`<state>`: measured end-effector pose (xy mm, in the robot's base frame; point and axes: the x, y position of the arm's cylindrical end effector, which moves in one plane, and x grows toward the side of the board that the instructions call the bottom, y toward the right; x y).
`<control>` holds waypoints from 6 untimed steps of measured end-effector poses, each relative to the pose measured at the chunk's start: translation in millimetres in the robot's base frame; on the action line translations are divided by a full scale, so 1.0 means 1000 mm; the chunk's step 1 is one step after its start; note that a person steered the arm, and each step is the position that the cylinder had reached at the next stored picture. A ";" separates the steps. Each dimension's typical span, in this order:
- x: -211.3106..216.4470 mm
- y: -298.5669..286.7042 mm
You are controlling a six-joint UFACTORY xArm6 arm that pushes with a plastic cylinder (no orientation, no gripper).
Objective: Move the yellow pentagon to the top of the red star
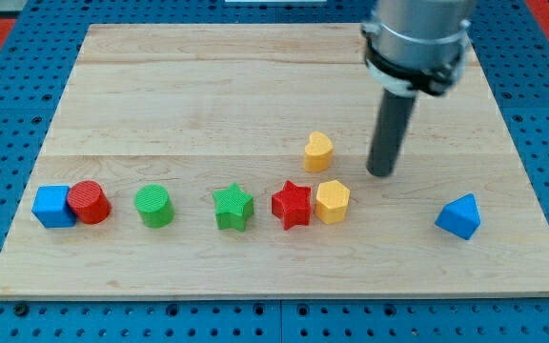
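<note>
The yellow pentagon lies on the wooden board, touching the right side of the red star. My tip stands on the board up and to the right of the pentagon, a short gap away from it. A yellow heart sits above the red star, left of my tip.
Along the same row to the left lie a green star, a green cylinder, a red cylinder and a blue cube. A blue triangle sits at the view's right. The board's edge runs along the bottom.
</note>
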<state>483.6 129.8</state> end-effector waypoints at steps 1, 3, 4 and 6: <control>0.033 -0.002; 0.052 -0.037; 0.057 -0.061; 0.004 -0.072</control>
